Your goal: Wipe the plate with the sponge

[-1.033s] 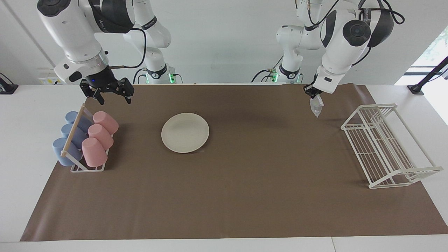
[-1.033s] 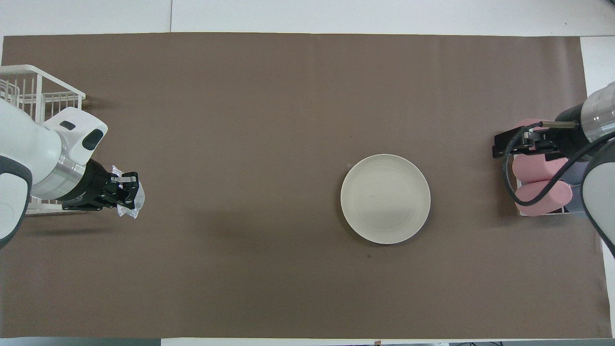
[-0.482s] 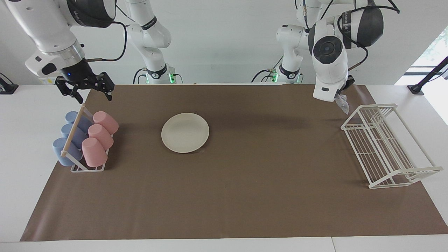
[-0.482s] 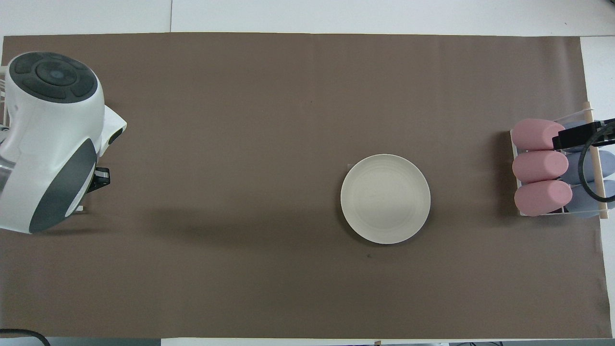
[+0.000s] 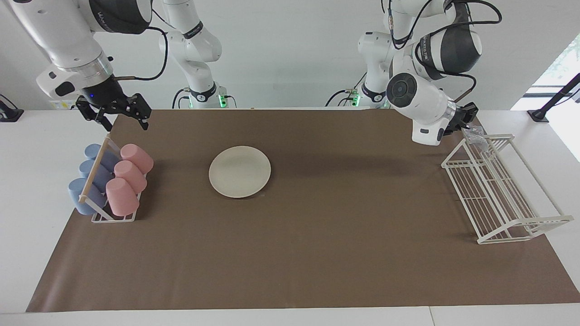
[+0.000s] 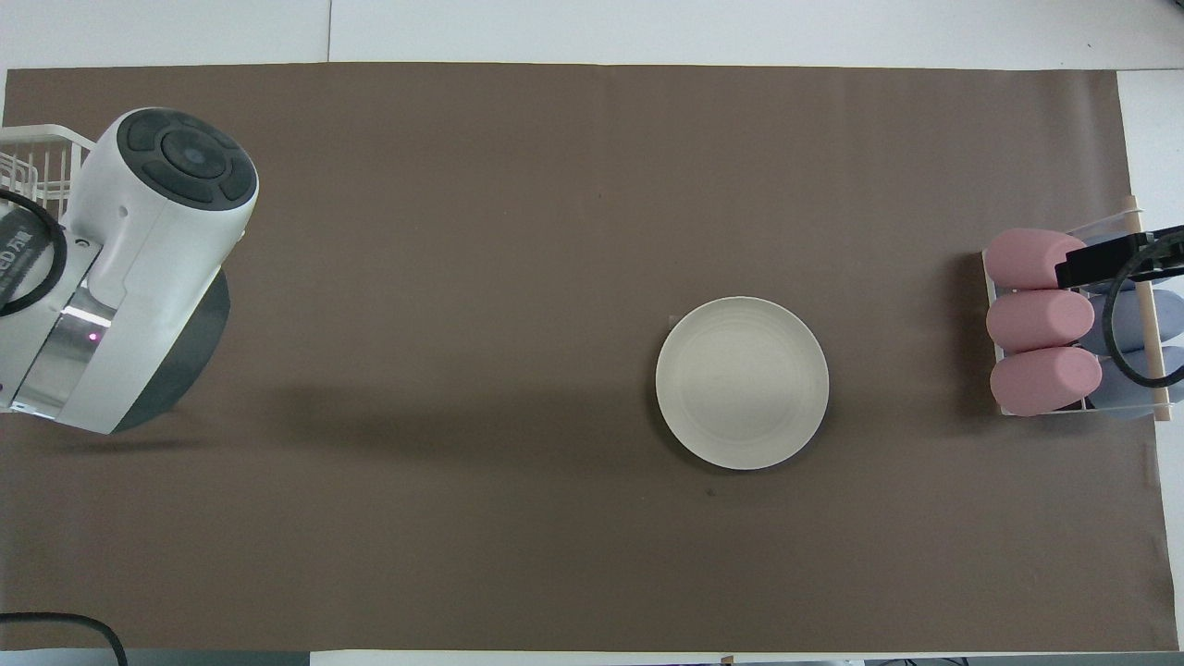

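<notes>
Step in hand: I judge the sponge is being carried to the wire rack, so the wiping looks finished or not begun; which of the two I cannot tell from here.
Plate (image 5: pixel 239 171): it lies flat and bare on the brown mat, toward my right arm's end of the table, near the cup holder (image 5: pixel 108 185) but apart from it; nothing touches it.
Sponge (image 5: pixel 476 134): silvery and crumpled, it hangs at the tips of my left fingers, over the end of the white wire rack (image 5: pixel 500 190) nearest to me, at about the level of the rack's top rail; I cannot tell whether it touches the wire.
Left gripper (image 5: pixel 467 123): turned sideways toward the rack, fingers closed on the sponge; the overhead view hides them under my own arm.
Right gripper (image 5: pixel 113 113): it waits in the air over the mat's edge by the cup holder, fingers spread, holding nothing.
Cups: pink and blue ones lie on their sides in the holder, untouched.
Next move, if the sponge is to be put away: I lower it into the rack, then part the fingers.
Next move, if the plate is yet to be wiped: I swing the left arm across the mat to the plate, well apart from where the sponge is now.
</notes>
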You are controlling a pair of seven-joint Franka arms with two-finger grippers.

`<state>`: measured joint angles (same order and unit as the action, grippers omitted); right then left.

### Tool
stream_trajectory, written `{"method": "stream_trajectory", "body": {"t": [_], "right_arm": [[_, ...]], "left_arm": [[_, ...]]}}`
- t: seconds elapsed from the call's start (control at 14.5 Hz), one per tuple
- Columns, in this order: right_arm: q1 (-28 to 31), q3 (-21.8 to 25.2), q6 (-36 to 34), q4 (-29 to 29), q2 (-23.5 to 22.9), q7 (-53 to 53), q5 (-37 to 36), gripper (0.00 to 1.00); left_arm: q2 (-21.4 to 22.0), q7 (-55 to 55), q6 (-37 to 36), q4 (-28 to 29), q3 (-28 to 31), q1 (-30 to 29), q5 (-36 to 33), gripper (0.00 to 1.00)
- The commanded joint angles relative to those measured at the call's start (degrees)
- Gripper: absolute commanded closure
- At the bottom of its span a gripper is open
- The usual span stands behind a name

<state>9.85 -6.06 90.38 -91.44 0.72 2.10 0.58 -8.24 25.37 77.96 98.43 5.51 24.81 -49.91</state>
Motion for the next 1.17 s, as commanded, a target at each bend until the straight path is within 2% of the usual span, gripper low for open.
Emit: {"method": "stream_trajectory", "body": {"t": [0.0,0.34,0.55,0.76,1.1], "right_arm": [[-1.0,0.4,-1.4,2.9,-1.4,-2.6,-0.1,0.0],[-1.0,0.3,-1.3,2.1,-1.2,-2.9,-0.5,0.0],[-1.1,0.3,-1.2,2.7,-1.3,-3.0,0.1,0.0],[-1.0,0.3,-1.7,2.1,-1.0,-3.0,-0.1,0.0],[-0.7,0.3,-1.8,2.0,-0.9,-2.9,-0.2,0.0]], "left_arm": [[-4.7,0.3,2.1,-1.7,0.3,-1.6,-5.6,1.0],[-12.7,0.2,8.6,-2.6,0.4,-5.2,-10.7,1.0],[-14.8,0.5,11.6,-3.1,0.4,-7.6,-10.1,1.0],[-14.8,4.4,12.9,-2.5,0.3,-7.7,-9.2,1.0],[-14.8,4.8,13.6,-2.5,0.2,-8.5,-7.1,1.0]]}}
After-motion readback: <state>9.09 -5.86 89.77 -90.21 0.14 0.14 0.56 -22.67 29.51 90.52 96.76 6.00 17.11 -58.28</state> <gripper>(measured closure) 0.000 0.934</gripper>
